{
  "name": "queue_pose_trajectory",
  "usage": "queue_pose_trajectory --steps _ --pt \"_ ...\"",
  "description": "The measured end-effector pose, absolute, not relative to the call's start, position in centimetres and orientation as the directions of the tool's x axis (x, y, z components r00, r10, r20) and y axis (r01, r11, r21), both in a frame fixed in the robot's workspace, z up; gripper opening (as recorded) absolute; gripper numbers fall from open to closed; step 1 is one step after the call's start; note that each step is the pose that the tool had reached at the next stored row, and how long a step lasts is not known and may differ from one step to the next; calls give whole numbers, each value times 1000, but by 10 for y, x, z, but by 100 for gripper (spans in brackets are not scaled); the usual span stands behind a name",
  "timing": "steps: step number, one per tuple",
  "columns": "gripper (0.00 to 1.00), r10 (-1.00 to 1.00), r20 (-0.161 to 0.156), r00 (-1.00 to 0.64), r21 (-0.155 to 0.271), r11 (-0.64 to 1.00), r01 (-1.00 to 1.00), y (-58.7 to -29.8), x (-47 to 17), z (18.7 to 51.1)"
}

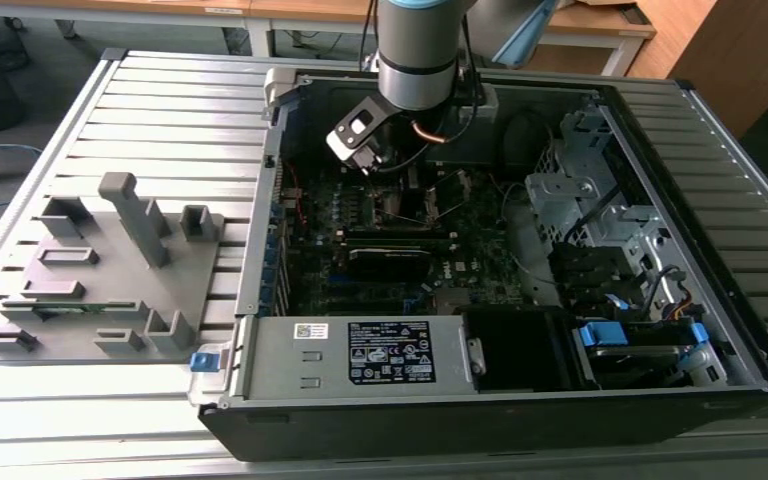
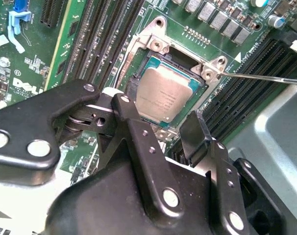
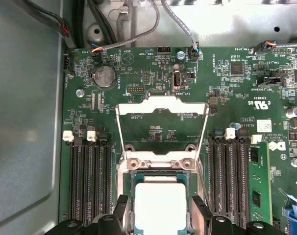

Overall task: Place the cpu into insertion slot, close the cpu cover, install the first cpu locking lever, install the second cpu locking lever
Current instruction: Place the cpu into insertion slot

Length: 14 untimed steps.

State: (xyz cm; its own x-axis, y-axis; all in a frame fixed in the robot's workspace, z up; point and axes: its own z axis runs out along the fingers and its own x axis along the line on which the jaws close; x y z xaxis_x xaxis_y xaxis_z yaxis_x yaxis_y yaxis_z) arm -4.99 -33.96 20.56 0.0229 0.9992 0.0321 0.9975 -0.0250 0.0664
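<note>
Straddling cpu (image 2: 163,95), tool (image 3: 160,201) spread, cpu cover (image 3: 138,106) raised

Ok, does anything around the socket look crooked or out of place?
Nothing stands out. The cpu sits square in the insertion slot; the cpu cover stands open and a locking lever sticks out unlatched.
</note>
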Motion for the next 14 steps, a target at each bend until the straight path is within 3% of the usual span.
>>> queue_pose_trajectory --steps 5,7,11,13,14 --pt "60 999 32 23 66 -25 997 -340 -50 206" --pt "47 999 32 23 66 -25 997 -340 -50 206" --pt "35 999 32 23 66 -25 997 -340 -50 206" --pt "24 999 32 23 66 -25 997 -340 -50 206" --pt "24 999 32 23 66 -25 997 -340 -50 206"
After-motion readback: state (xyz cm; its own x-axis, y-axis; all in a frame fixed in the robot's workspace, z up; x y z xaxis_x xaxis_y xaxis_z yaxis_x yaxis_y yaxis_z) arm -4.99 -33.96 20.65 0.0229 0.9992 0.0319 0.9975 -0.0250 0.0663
